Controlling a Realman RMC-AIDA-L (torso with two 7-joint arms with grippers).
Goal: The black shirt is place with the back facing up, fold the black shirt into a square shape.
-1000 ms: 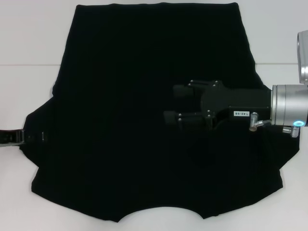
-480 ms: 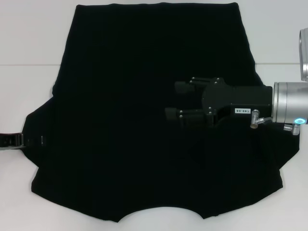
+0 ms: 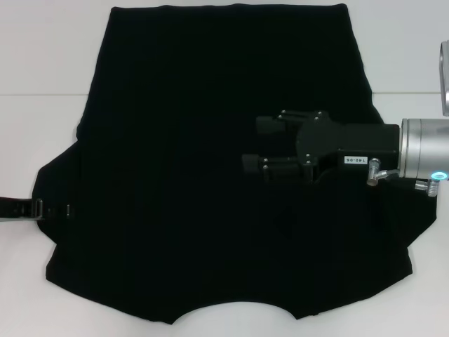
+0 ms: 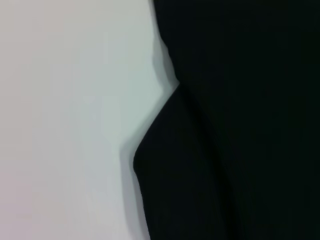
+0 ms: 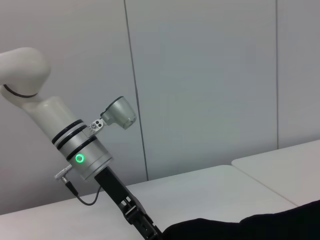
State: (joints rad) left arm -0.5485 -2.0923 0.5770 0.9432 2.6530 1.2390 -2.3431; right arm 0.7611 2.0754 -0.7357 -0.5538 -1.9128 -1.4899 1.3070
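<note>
The black shirt (image 3: 210, 161) lies spread flat on the white table (image 3: 42, 49), hem at the far side, neckline near me, sleeves out to both sides. My right gripper (image 3: 254, 144) hangs over the shirt's right-centre, fingers apart with nothing between them. My left gripper (image 3: 31, 209) sits low at the edge of the left sleeve; whether its fingers have closed on the cloth I cannot tell. I judge the first side fold is at hand. To do it well, I should pinch only the sleeve's top edge, lift just clear of the table, and carry it straight across so the crease runs parallel to the side seam without bunching.
</note>
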